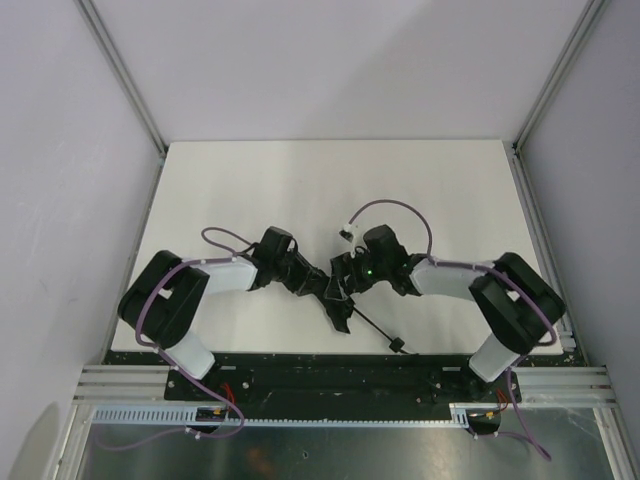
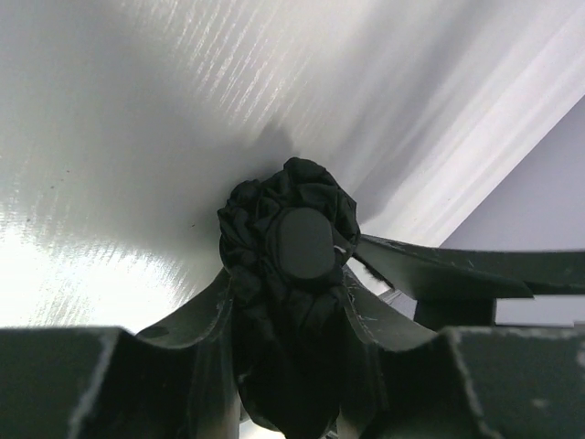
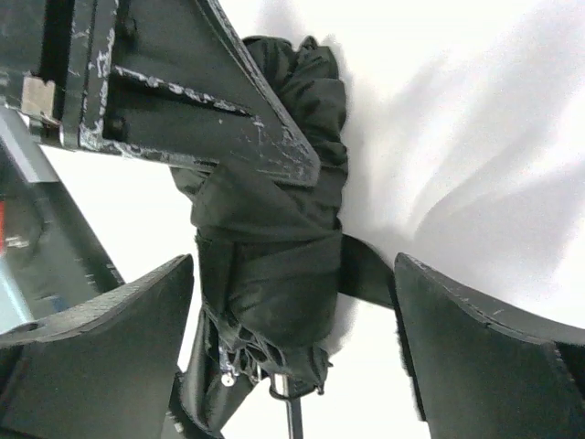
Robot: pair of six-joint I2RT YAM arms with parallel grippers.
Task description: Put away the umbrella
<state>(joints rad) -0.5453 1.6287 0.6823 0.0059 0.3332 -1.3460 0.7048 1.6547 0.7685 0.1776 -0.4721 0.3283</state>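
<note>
While I'm clamping the left gripper (image 2: 291, 274) on the umbrella (image 3: 265, 238) near the front edge of the table (image 1: 300, 190), the right gripper (image 3: 292, 274) is straddling it wide; canopy (image 3: 274, 183) bundled, shaft (image 1: 372, 328) not yet collapsed.

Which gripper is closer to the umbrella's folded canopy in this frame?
Left. The left gripper is shut on the umbrella near its capped end, with a finger pressed on each side of the fabric. The right gripper only straddles the canopy, jaws spread wide.
</note>
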